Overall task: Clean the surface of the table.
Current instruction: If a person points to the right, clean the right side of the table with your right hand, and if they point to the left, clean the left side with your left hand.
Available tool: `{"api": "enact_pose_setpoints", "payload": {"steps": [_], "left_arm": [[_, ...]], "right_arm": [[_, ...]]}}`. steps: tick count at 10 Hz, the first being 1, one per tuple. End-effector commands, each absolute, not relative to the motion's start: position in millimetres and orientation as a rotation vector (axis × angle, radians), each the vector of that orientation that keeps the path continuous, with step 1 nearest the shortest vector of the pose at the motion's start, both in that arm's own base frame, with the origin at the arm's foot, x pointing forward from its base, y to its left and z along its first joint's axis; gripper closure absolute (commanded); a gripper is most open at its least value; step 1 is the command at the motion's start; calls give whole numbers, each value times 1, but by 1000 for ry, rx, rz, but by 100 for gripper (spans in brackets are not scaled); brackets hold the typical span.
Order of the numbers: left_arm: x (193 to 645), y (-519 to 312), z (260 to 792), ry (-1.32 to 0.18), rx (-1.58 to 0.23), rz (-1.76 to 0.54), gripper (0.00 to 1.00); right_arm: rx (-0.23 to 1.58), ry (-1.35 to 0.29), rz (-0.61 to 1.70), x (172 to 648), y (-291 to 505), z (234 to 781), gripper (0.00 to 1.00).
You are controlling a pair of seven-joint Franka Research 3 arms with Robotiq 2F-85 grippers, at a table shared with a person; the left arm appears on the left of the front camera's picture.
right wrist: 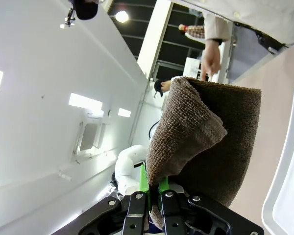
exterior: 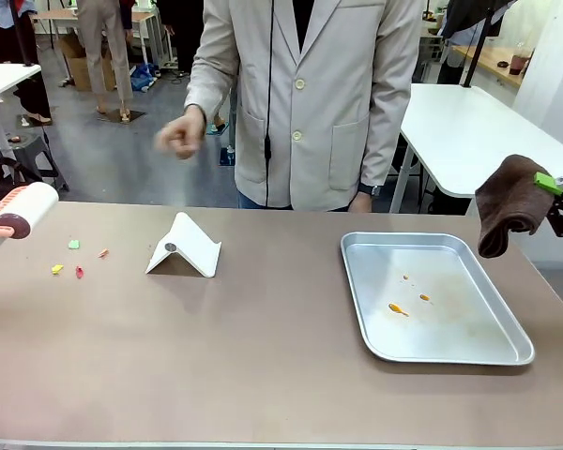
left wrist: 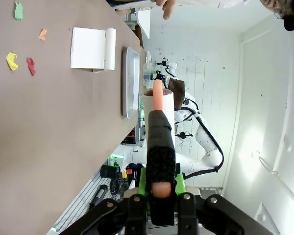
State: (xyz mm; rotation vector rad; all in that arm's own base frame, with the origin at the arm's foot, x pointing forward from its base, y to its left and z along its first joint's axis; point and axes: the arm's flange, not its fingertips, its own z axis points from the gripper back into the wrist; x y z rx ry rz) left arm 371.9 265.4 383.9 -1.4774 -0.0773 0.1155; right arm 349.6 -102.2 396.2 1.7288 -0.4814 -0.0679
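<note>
Front view. The table [exterior: 263, 366] spans the lower frame. Right of centre, a tray [exterior: 450, 330] lies on it, with spots [exterior: 398, 308] in the tray. Left of centre stands a folded stand [exterior: 188, 246]; further left, scraps [exterior: 73, 245] lie on the table. A roller [exterior: 28, 208] is at the frame's left edge and a cloth [exterior: 509, 202] at the right edge. A person [exterior: 305, 103] stands behind the table, top centre.
</note>
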Motion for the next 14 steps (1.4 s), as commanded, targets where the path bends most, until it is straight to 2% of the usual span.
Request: {"api": "enact_pose_setpoints", "payload": {"steps": [1, 10, 11, 14], "left_arm": [[369, 266, 386, -85, -1475, 101, 100], [369, 266, 386, -85, -1475, 101, 100], [372, 265, 384, -77, -1477, 116, 78], [379, 278, 377, -284, -1380, 182, 78]], "right_arm": [[1743, -481, -54, 346, -104, 399, 100], [1743, -481, -54, 346, -104, 399, 100], [1743, -481, -54, 346, -104, 399, 100], [1743, -481, -54, 346, -104, 399, 100]]}}
